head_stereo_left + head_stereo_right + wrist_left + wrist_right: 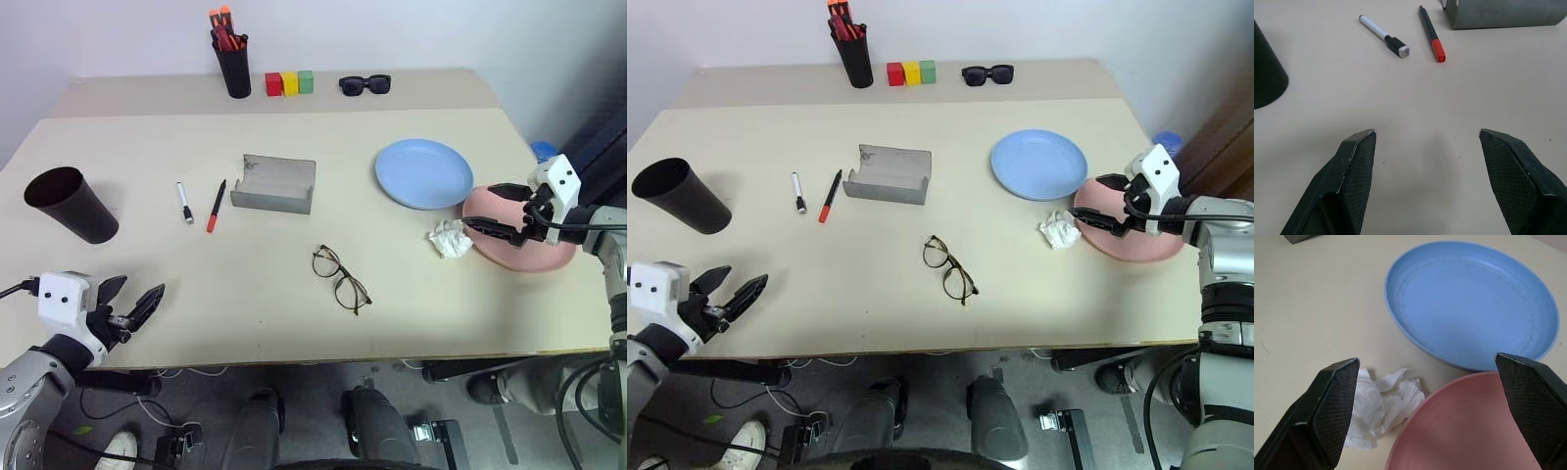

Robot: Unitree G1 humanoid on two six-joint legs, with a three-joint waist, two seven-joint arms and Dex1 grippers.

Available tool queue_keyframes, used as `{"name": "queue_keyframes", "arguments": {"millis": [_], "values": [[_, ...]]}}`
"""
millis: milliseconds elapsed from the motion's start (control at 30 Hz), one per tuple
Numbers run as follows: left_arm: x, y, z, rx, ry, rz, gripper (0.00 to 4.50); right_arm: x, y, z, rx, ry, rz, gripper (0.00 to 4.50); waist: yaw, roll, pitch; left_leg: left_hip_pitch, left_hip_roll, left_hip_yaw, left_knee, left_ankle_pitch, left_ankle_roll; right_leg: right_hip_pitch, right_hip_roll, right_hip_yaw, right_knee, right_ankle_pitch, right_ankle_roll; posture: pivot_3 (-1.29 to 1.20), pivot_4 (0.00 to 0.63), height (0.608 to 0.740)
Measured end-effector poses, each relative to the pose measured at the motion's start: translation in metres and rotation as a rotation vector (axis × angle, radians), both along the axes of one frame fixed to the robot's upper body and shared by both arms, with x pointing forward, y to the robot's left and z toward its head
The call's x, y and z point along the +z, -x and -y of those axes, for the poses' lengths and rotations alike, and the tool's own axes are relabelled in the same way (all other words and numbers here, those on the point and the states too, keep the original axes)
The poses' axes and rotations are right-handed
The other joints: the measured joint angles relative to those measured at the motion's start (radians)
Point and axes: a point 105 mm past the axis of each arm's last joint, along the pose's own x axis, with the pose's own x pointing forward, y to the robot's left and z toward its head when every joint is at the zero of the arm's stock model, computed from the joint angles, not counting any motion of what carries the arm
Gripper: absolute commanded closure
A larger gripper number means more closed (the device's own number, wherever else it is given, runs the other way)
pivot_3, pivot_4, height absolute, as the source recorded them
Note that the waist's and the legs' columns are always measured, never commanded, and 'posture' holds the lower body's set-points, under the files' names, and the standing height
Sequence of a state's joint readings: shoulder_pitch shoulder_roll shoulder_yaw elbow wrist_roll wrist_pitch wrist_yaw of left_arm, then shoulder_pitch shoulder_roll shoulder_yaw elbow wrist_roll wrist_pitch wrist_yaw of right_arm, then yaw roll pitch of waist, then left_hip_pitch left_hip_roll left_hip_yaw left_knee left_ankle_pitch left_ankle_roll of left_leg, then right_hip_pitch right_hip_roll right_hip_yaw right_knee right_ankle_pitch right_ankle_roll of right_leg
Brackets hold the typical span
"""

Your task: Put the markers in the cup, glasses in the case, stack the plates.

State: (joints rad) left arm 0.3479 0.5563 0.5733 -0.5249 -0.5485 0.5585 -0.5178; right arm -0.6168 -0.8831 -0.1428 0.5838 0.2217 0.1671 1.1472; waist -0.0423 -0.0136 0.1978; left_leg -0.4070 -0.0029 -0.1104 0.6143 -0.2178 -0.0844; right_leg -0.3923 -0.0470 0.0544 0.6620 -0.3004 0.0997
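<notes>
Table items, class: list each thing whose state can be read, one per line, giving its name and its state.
cup: upright, empty
case: open, empty
glasses: folded, on the table
white marker: capped, lying flat
red marker: lying flat
blue plate: empty, unstacked
pink plate: unstacked
tissue: crumpled
left end effector: open
right end effector: open over the pink plate
</notes>
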Motion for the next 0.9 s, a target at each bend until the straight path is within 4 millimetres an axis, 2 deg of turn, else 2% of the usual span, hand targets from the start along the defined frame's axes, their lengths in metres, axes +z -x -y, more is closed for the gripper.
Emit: {"name": "queue_keyframes", "arguments": {"millis": [233, 467, 633, 767, 867, 900], "values": [[0.001, -0.005, 0.001, 0.007, 0.008, 0.018, 1.08, 0.0, 0.0, 0.001, -0.004, 0.008, -0.003, 0.0, -0.002, 0.0, 0.0, 0.0, 0.0, 0.0, 0.0, 0.0, 0.0, 0.0, 0.0, 0.0, 0.0, 0.0, 0.001, 0.0, 0.15, 0.74], [-0.002, -0.01, 0.001, 0.018, 0.008, 0.029, 1.08, 0.009, -0.01, -0.006, -0.008, 0.021, 0.049, 0.0, -0.001, 0.0, 0.0, 0.0, 0.0, 0.0, 0.0, 0.0, 0.0, 0.0, 0.0, 0.0, 0.0, 0.001, 0.001, 0.0, 0.15, 0.74], [-0.001, -0.023, 0.007, 0.036, -0.012, 0.042, 1.08, -0.001, -0.018, -0.028, 0.023, 0.01, 0.062, 0.0, -0.001, 0.0, 0.0, 0.0, 0.0, 0.0, 0.0, 0.0, 0.0, 0.0, 0.0, 0.0, 0.001, 0.001, 0.002, 0.0, 0.15, 0.74], [-0.002, -0.038, 0.021, 0.025, -0.04, 0.039, 1.08, 0.009, -0.02, -0.048, 0.065, 0.015, 0.112, 0.0, 0.0, 0.0, 0.0, 0.0, 0.0, -0.001, 0.0, 0.0, 0.0, 0.0, 0.0, 0.0, 0.001, 0.001, 0.002, 0.0, 0.15, 0.74], [0.006, -0.059, 0.021, 0.091, 0.0, 0.062, 1.08, 0.009, -0.016, -0.063, 0.095, 0.014, 0.135, 0.0, 0.006, 0.0, 0.0, 0.0, 0.0, -0.002, 0.001, 0.0, 0.0, 0.001, 0.001, -0.001, 0.002, 0.001, 0.003, 0.0, 0.15, 0.74], [0.007, -0.064, 0.022, 0.102, 0.01, 0.059, 0.81, 0.007, -0.015, -0.069, 0.106, 0.006, 0.135, 0.0, 0.005, 0.0, 0.0, 0.0, 0.0, -0.002, 0.001, 0.0, 0.0, 0.001, 0.001, -0.001, 0.002, 0.002, 0.003, 0.0, 0.15, 0.74]]}}
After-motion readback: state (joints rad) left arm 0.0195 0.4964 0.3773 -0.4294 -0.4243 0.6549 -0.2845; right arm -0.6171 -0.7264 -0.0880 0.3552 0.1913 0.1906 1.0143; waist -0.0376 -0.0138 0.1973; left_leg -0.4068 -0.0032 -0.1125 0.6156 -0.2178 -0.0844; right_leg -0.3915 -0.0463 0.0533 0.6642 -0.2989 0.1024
